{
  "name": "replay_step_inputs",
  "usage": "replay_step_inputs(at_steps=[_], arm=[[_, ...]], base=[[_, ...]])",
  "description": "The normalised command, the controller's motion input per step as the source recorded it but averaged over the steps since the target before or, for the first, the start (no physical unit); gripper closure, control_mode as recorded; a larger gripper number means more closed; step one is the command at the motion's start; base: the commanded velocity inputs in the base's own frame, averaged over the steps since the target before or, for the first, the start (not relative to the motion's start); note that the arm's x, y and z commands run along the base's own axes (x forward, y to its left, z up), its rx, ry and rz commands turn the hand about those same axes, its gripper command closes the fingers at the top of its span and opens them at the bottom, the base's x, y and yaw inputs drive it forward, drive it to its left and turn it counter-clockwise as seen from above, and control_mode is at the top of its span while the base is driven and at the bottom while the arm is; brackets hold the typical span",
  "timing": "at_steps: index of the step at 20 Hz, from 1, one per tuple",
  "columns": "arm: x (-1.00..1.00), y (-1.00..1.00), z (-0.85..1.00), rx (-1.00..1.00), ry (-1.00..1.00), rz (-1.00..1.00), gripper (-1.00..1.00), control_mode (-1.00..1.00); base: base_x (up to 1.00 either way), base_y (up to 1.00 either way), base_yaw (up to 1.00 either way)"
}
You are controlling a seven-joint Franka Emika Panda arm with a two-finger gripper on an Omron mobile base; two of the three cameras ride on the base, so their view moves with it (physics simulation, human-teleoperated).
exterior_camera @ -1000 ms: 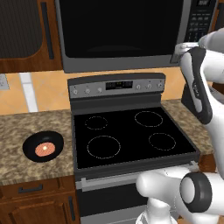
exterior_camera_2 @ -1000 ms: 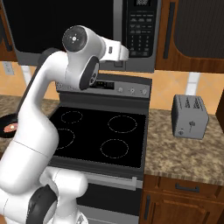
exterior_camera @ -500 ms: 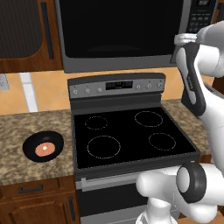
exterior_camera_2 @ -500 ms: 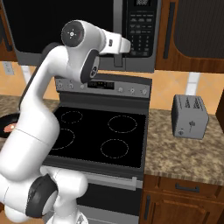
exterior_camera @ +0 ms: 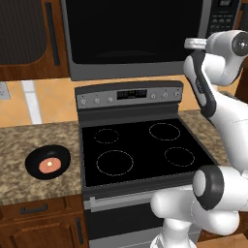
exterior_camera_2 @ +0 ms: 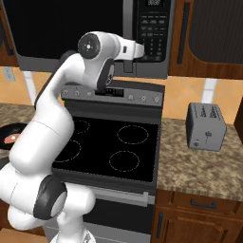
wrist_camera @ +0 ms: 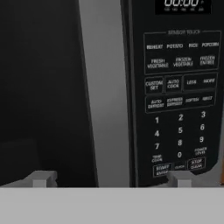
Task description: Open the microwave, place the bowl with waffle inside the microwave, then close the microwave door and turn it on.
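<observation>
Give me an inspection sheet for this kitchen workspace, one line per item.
Surface: speckled granite counter on both sides of a black glass stove.
Job's things: microwave above the stove, microwave door shut, its grey bar handle beside the keypad; black bowl holding the waffle on the counter left of the stove.
Clutter: grey toaster on the right counter.
Grippers: gripper open, empty, facing the handle.
Cables: nothing seen.
Surroundings: wooden cabinets, wall outlet.
</observation>
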Motion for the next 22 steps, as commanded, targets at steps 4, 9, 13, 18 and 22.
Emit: replay_step_inputs(at_steps=[4, 9, 13, 18, 22], arm=[[0.65, -0.32, 0.00, 0.02, 0.00, 0.02, -1.00, -1.00], [0.56, -0.32, -0.03, 0.03, 0.00, 0.04, -1.00, -1.00], [0.47, -0.18, -0.10, 0.01, 0.00, 0.01, -1.00, -1.00], [0.45, -0.02, -0.16, 0.00, 0.00, 0.00, -1.00, -1.00], [0.07, 0.00, -0.02, 0.00, 0.00, 0.00, 1.00, -1.00]], base=[[0.00, 0.00, 0.00], [0.00, 0.00, 0.00], [0.00, 0.00, 0.00], [0.00, 0.00, 0.00], [0.00, 0.00, 0.00]])
